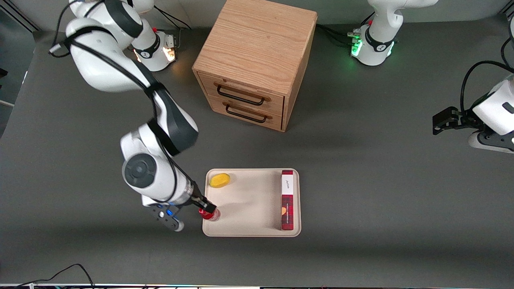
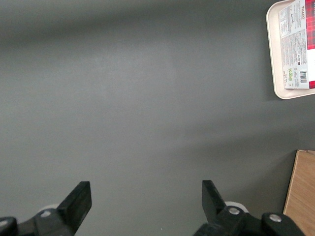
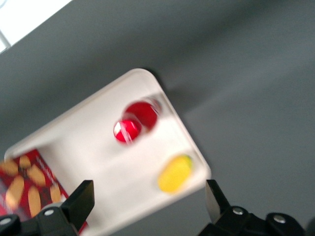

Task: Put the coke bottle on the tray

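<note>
The coke bottle [image 1: 211,215] stands on the cream tray [image 1: 249,200], in the tray's corner nearest the front camera at the working arm's end. My right gripper [image 1: 205,207] is moving fast, well above the bottle's cap. In the right wrist view the gripper [image 3: 147,196] is open, its black fingers [image 3: 81,201] spread wide with nothing held between them. The red bottle [image 3: 135,122] is seen there from above, apart from both fingers.
A yellow lemon-like object [image 1: 219,180] [image 3: 175,173] lies on the tray, farther from the front camera than the bottle. A long red plaid box [image 1: 287,200] [image 3: 27,184] lies along the tray's edge toward the parked arm. A wooden two-drawer cabinet [image 1: 257,60] stands farther back.
</note>
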Controlling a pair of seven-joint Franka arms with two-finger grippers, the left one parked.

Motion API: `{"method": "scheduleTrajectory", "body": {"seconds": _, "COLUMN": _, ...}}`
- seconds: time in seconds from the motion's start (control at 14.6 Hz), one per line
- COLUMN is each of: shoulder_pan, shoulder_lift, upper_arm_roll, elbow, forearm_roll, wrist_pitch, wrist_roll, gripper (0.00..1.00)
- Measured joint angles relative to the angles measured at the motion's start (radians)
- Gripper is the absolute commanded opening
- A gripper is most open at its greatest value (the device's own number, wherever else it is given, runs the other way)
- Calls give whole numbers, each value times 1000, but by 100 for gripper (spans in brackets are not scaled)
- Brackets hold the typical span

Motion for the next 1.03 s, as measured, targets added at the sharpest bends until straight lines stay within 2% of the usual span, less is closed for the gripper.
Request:
{"method": "scheduleTrajectory", "body": {"seconds": 0.14, "shoulder_pan": -45, "shoulder_lift": -162, "upper_arm_roll": 35, "elbow": -12, "forearm_roll": 0, "wrist_pitch": -209, "wrist_roll": -127, "gripper": 100}}
{"method": "scheduleTrajectory", "body": {"seconds": 0.27, "shoulder_pan": -127, "shoulder_lift": -346, "upper_arm_roll": 70, "elbow": -81, "forearm_roll": 14, "wrist_pitch": -351, "wrist_roll": -277, "gripper": 100}}
{"method": "scheduleTrajectory", "body": {"seconds": 0.41, "shoulder_pan": -213, "shoulder_lift": -536, "upper_arm_roll": 36, "elbow": -207, "forearm_roll": 99, "wrist_pitch": -421, "wrist_roll": -443, "gripper": 100}}
{"method": "scheduleTrajectory", "body": {"seconds": 0.62, "shoulder_pan": -256, "shoulder_lift": -777, "upper_arm_roll": -166, "elbow": -473, "forearm_roll": 224, "wrist_pitch": -387, "wrist_roll": -689, "gripper": 100}}
{"method": "scheduleTrajectory", "body": {"seconds": 0.75, "shoulder_pan": -266, "shoulder_lift": -889, "upper_arm_roll": -259, "elbow": -673, "forearm_roll": 247, "wrist_pitch": -295, "wrist_roll": -780, "gripper": 100}}
{"method": "scheduleTrajectory", "body": {"seconds": 0.89, "shoulder_pan": -267, "shoulder_lift": -957, "upper_arm_roll": -284, "elbow": -840, "forearm_roll": 263, "wrist_pitch": -212, "wrist_roll": -799, "gripper": 100}}
{"method": "scheduleTrajectory", "body": {"seconds": 1.03, "shoulder_pan": -262, "shoulder_lift": -990, "upper_arm_roll": -282, "elbow": -927, "forearm_roll": 277, "wrist_pitch": -170, "wrist_roll": -799, "gripper": 100}}
